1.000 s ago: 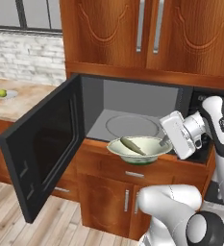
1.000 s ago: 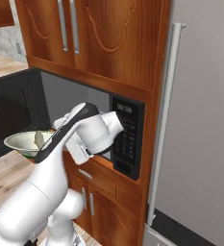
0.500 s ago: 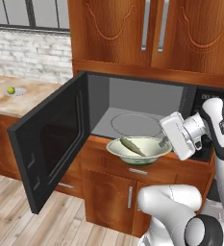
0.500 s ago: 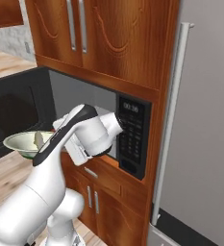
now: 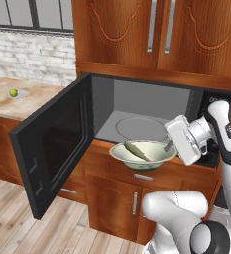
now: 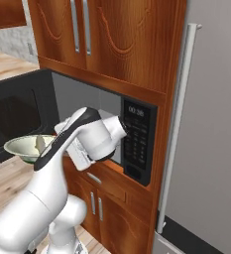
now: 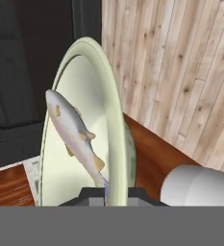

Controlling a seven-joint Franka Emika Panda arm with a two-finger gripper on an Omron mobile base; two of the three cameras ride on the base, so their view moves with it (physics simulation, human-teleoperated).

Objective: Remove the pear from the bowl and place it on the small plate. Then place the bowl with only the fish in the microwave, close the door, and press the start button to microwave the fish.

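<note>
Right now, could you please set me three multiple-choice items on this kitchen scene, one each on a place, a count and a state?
1. Where is the pear?
A. in the bowl
B. on the plate on the far left counter
C. on the turntable

2. How many things lie in the bowl?
A. none
B. one
C. two

3. How does the microwave door stand?
A. swung open
B. shut
C. taken off

Answers:
1 B: the green fruit sits on the small plate on the counter.
2 B: the fish lies there alone.
3 A: the door hangs wide, showing the grey inside and the turntable, while the gripper has its jaws shut on the bowl's rim in front of the opening.
</note>
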